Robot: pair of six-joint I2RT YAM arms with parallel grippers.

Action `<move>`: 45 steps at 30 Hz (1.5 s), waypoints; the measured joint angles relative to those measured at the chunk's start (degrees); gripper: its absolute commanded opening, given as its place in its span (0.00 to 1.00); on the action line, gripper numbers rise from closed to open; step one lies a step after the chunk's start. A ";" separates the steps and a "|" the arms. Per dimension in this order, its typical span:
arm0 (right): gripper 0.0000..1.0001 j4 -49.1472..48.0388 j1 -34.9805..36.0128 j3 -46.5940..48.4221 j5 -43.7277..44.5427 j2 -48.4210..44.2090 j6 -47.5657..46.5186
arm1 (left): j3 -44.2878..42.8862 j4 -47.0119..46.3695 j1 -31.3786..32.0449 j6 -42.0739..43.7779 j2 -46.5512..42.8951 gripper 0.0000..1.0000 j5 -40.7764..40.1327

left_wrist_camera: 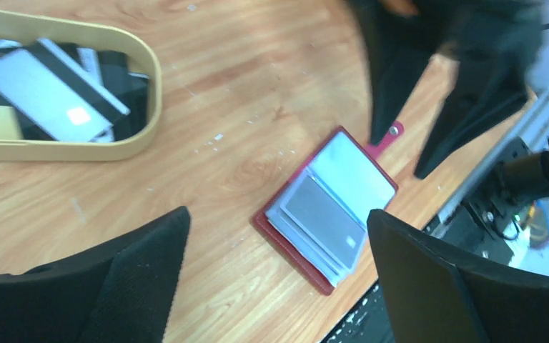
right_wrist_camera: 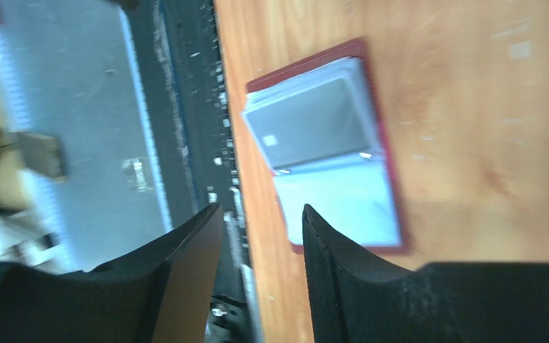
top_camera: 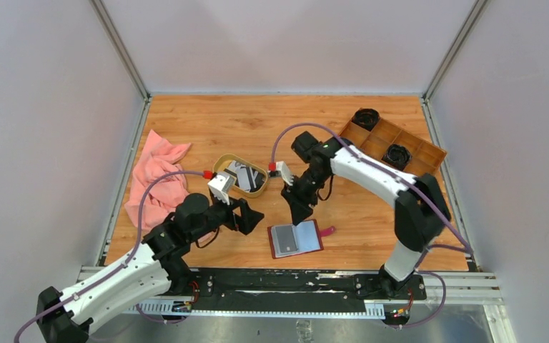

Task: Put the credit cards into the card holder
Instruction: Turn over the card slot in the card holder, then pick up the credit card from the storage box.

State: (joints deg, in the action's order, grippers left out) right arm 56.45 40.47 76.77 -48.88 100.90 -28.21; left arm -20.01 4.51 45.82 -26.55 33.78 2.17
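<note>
Top view shows the holder (top_camera: 295, 239) lying open on the surface (top_camera: 257, 128), near the front edge, between the two arms. Its red cover is down and its pale pockets face up. One grey card (left_wrist_camera: 325, 218) sits in the pocket on the left side. The other side looks bare. A small red tab (top_camera: 328, 230) sticks out on the right.

The right claw (right_wrist_camera: 260, 211) hangs just behind the holder, pointing down at it. It is part way open and has nothing in it. Its tips are well above the table and do not touch the tab. The left claw (left_wrist_camera: 277, 214) is just left of the holder, spread wide, and it has nothing in it either.

It looks like one card is in and more have to follow. To do this well, the left claw should go to the dish (top_camera: 259, 187), pinch only the top card by its edge, and lift it flat. The right claw could press on the bare side so the holder does not slide or flip shut. Then the card can go straight into a free pocket.

The dish is behind the holder. It has a heap of cards (left_wrist_camera: 50, 93) in it, some black and some pale. Far right, a tray (top_camera: 429, 151) has two black round things (top_camera: 398, 153) in its boxes. A pink cloth (top_camera: 154, 179) lies at the left.
</note>
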 measured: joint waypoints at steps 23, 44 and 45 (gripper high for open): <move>0.98 -13.99 -11.54 -5.77 7.26 -17.33 -4.98 | -32.26 15.61 -15.10 5.05 42.23 0.88 -10.73; 0.98 -17.46 -12.87 -6.27 5.14 -17.73 -4.39 | -39.47 14.78 -16.48 2.27 61.09 0.76 -13.75; 0.98 -17.44 -12.87 -6.27 5.14 -17.73 -4.39 | -39.47 14.69 -16.61 2.27 61.51 0.76 -13.73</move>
State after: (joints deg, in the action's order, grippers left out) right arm 39.00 27.59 70.50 -43.75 83.18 -32.60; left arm -59.48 19.20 29.21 -24.27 95.29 -11.55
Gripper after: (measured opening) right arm 0.982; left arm 0.766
